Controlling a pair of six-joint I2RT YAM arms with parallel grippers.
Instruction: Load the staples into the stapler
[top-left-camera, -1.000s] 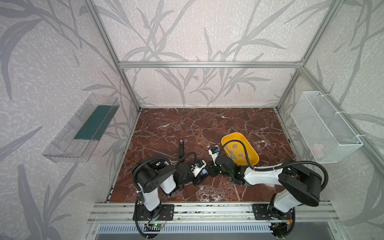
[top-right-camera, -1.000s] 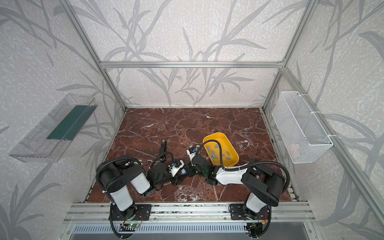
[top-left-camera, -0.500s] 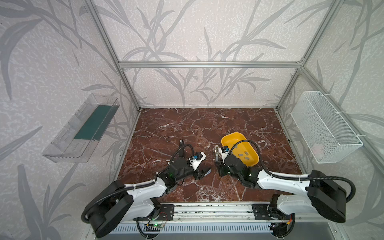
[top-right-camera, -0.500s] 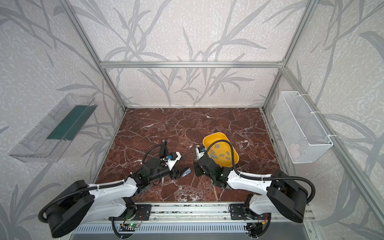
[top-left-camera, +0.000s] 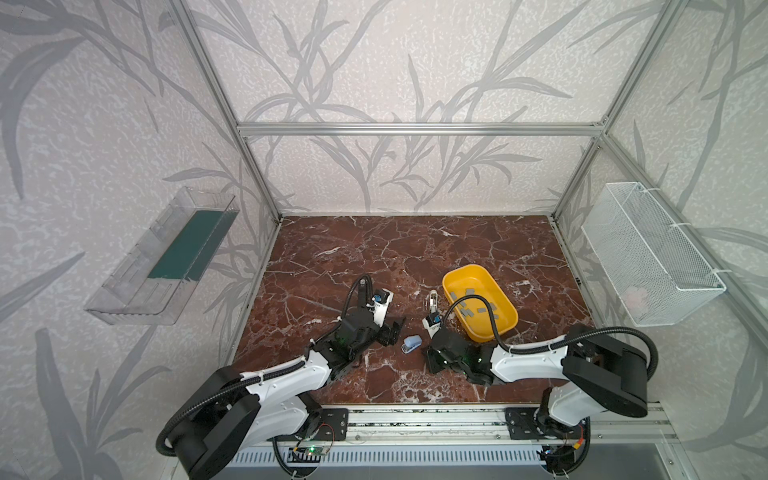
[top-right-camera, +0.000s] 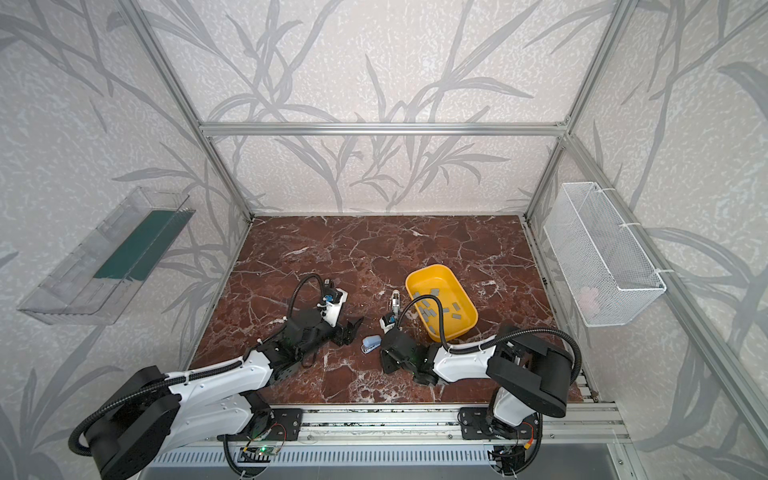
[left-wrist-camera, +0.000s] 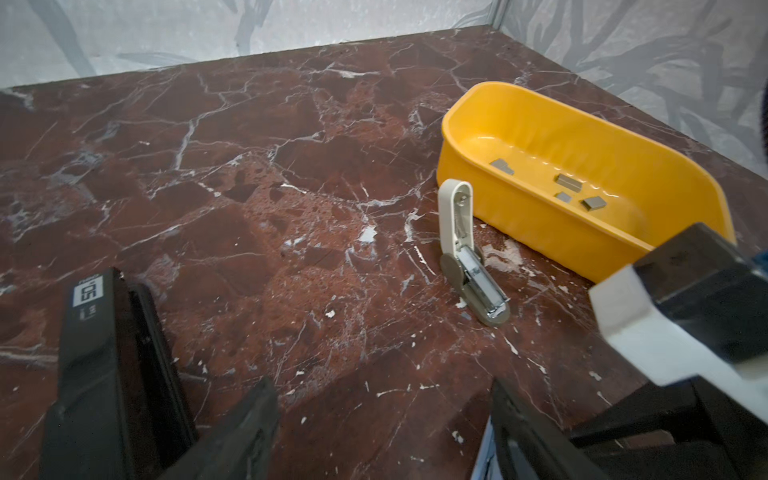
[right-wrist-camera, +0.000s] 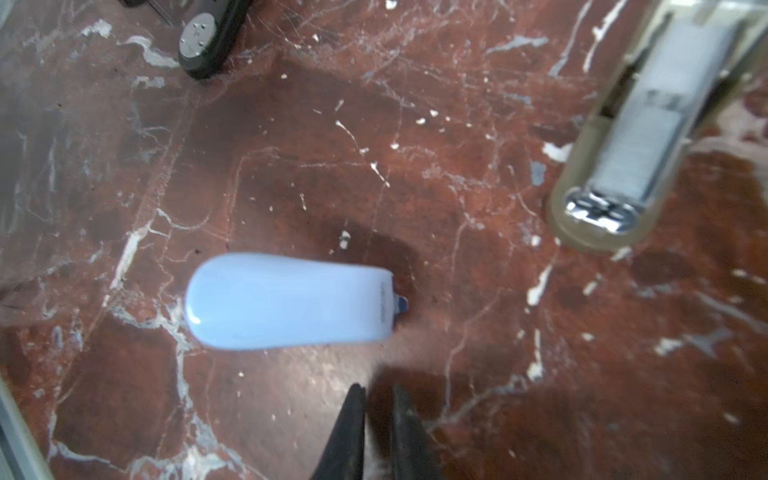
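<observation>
Several grey staples (top-left-camera: 473, 303) lie in a yellow tray (top-left-camera: 465, 269), also seen in the left wrist view as staples (left-wrist-camera: 567, 183). A beige stapler (top-left-camera: 433, 299) lies opened beside the tray, its metal magazine bare (left-wrist-camera: 478, 278). A small light-blue stapler (top-left-camera: 411, 344) lies on the floor between my grippers. My left gripper (top-left-camera: 395, 328) stands open and empty just left of it. My right gripper (right-wrist-camera: 376, 399) is shut on nothing, its tips just short of the blue stapler (right-wrist-camera: 291, 303). A black stapler (left-wrist-camera: 104, 353) lies beside my left gripper (left-wrist-camera: 380, 432).
The red marble floor (top-left-camera: 415, 249) is walled on three sides. A clear shelf (top-left-camera: 166, 266) hangs on the left wall and a white wire basket (top-left-camera: 648, 257) on the right wall. An aluminium rail (top-left-camera: 415, 424) runs along the front edge.
Both grippers have drawn apart from the middle, leaving the light-blue stapler alone on the floor. My right jaws have closed and my left jaws have opened wider.
</observation>
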